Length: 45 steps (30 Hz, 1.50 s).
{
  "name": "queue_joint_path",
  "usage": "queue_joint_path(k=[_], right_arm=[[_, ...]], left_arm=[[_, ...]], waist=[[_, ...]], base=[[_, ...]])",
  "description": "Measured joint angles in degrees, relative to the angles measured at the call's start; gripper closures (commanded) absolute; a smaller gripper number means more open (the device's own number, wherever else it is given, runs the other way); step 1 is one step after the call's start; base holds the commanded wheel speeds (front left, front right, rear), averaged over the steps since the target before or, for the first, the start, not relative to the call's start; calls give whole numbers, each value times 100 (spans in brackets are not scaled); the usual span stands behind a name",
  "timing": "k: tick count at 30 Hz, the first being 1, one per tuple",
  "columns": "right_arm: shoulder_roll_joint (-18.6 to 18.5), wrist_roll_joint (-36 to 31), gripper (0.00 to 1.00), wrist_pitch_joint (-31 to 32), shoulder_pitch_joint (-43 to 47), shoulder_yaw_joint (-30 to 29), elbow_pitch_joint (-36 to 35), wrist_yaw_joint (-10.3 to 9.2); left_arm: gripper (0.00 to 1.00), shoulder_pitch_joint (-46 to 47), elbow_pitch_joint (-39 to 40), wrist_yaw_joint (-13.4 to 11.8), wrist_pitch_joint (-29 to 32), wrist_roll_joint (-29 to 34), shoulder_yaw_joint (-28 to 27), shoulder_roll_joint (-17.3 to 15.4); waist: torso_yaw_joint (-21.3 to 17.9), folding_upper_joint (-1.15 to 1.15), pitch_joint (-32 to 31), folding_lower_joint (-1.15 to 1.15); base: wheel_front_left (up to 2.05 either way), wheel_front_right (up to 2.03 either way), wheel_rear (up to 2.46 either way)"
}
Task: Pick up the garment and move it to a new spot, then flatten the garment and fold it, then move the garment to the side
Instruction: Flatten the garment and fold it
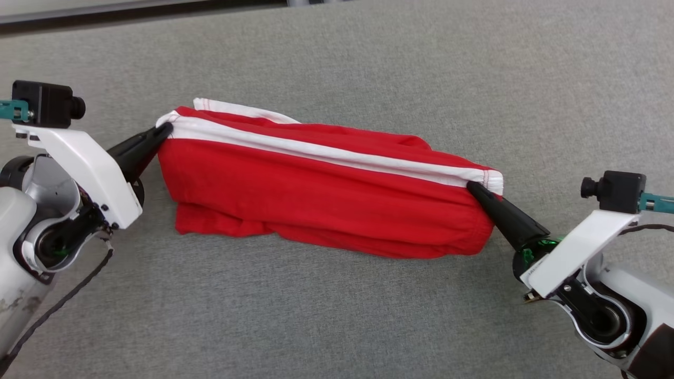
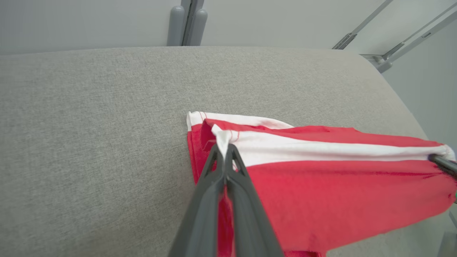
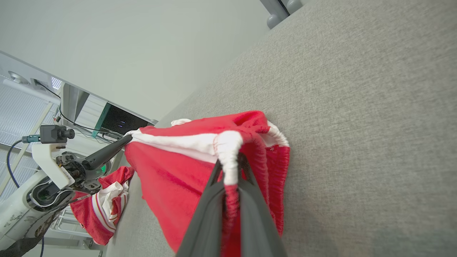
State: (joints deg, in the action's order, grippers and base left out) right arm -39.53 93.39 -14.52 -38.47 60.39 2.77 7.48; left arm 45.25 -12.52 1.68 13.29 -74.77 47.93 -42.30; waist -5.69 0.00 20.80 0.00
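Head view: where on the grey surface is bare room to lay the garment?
Bare grey surface lies beyond the garment up to the far edge, and before it. Crowded: both ends, held by left gripper and right gripper.

Grey fabric tabletop (image 1: 337, 316); pale walls (image 3: 142, 43); slatted blinds (image 3: 21, 110).

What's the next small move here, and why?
Probably lower the left gripper and right gripper together, keeping the shorts' white-striped edge taut, and lay it onto the grey surface. Each is shut on one end of that raised edge, while the rest of the shorts hangs and bunches on the surface, so it isn't flat yet.
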Motion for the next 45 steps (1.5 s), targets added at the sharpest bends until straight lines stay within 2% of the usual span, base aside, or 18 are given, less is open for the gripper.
queue_joint_path(k=[9,15,16,17,18,19,20,30,37,45], right_arm=[[464,-250,100,-20,-217,-174,322,0],[644,-372,100,-21,-328,-209,603,0],[667,-371,97,-21,-327,-207,617,0],[688,-370,71,-19,-326,-192,627,0],[710,-370,30,-14,-325,-176,635,0],[719,-370,0,-13,-321,-167,644,0],[714,-368,0,-12,-312,-165,655,0],[486,-263,0,-13,131,-218,731,0],[381,-249,0,-23,389,-535,682,0],[346,-454,0,-41,564,-1171,501,0]], left_arm=[[100,383,-950,267,91,12,40,357],[100,486,-1344,385,175,2,105,527],[100,486,-1391,392,175,-3,110,543],[100,486,-1438,401,189,-27,120,567],[81,485,-1483,407,266,-53,149,580],[25,478,-1499,408,318,-55,181,584],[0,472,-1504,433,314,-62,191,589],[0,169,-1215,481,205,-182,177,444],[0,-319,-1084,430,679,-660,254,309],[0,-425,-1161,223,1091,-1243,59,222]], waist=[[-239,0,382,0],[-234,0,431,0],[-223,0,420,0],[-211,0,407,0],[-200,0,388,0],[-189,0,369,0],[-175,0,348,0],[-52,0,-160,0],[-40,0,-510,0],[-245,0,-333,0]], base=[[0,0,0],[0,0,0],[0,0,0],[0,0,0],[0,0,0],[0,0,0],[0,0,0],[0,0,0],[0,0,0],[0,0,0]])
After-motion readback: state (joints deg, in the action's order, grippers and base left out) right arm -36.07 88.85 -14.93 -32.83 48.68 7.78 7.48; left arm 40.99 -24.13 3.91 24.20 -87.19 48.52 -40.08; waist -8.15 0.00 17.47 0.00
